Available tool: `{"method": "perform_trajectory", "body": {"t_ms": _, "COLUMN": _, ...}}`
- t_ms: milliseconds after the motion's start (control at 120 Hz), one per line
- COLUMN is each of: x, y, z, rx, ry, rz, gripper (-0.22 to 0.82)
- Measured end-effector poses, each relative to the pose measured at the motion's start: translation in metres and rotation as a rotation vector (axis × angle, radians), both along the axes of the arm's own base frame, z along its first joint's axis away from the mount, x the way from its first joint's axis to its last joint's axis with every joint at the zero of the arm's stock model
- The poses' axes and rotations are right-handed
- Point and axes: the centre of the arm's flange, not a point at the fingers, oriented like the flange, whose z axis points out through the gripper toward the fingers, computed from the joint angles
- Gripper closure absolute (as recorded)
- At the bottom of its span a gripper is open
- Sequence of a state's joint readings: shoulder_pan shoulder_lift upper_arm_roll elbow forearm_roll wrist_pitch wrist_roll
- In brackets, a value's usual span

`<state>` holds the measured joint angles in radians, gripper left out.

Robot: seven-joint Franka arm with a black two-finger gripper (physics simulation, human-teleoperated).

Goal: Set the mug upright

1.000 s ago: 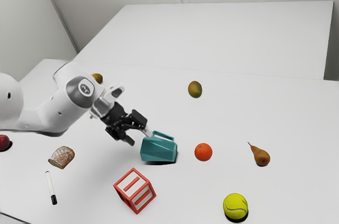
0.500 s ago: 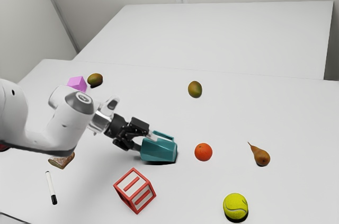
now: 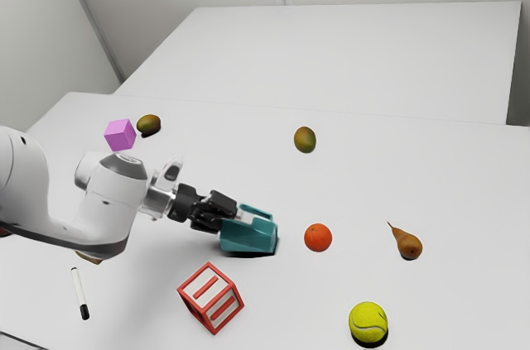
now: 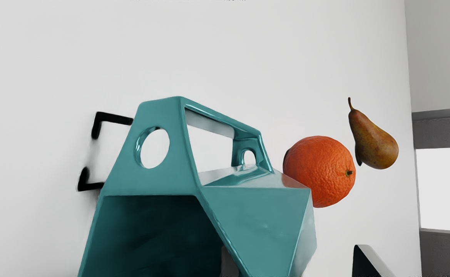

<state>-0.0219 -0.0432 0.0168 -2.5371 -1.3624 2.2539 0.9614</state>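
The teal mug [image 3: 248,235] lies on its side on the white table, its handle uppermost and its mouth facing my hand. My gripper [image 3: 240,217] is at the mug's mouth end, coming from the exterior view's left. In the wrist view the mug [image 4: 251,223] shows its dark hollow. The gripper [image 4: 298,263] is open there: one fingertip [image 4: 229,262] appears at the hollow, inside the near wall, and the other [image 4: 365,263] stands outside, apart from the mug's side. The mug's lower part is cut off in the wrist view.
An orange [image 3: 318,237] sits just beyond the mug's base, with a pear [image 3: 406,242] farther right. A red-and-white block [image 3: 211,298] and tennis ball [image 3: 368,323] are nearer the camera. A purple cube [image 3: 120,135], marker [image 3: 79,293] and green-brown fruit [image 3: 305,140] also lie around.
My hand has turned and advanced to the mug's mouth, with the wrist lower. The arm's shift has uncovered the purple cube and covered most of the bread. The mug lies as before.
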Motion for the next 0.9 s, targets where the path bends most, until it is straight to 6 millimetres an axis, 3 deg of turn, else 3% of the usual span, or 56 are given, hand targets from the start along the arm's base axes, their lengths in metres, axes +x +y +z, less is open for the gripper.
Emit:
{"method": "perform_trajectory", "body": {"t_ms": 175, "x": 0.000, "y": -0.001, "z": 0.003, "rx": 0.011, "ry": -0.054, "rz": -0.029, "gripper": 0.61}}
{"method": "perform_trajectory", "body": {"t_ms": 325, "x": 0.001, "y": -0.002, "z": 0.009, "rx": 0.024, "ry": -0.098, "rz": -0.053, "gripper": 0.70}}
{"method": "perform_trajectory", "body": {"t_ms": 733, "x": 0.011, "y": -0.010, "z": 0.057, "rx": 0.072, "ry": -0.256, "rz": -0.134, "gripper": 0.78}}
{"method": "perform_trajectory", "body": {"t_ms": 900, "x": 0.030, "y": -0.008, "z": 0.086, "rx": 0.189, "ry": -0.292, "rz": -0.250, "gripper": 0.79}}
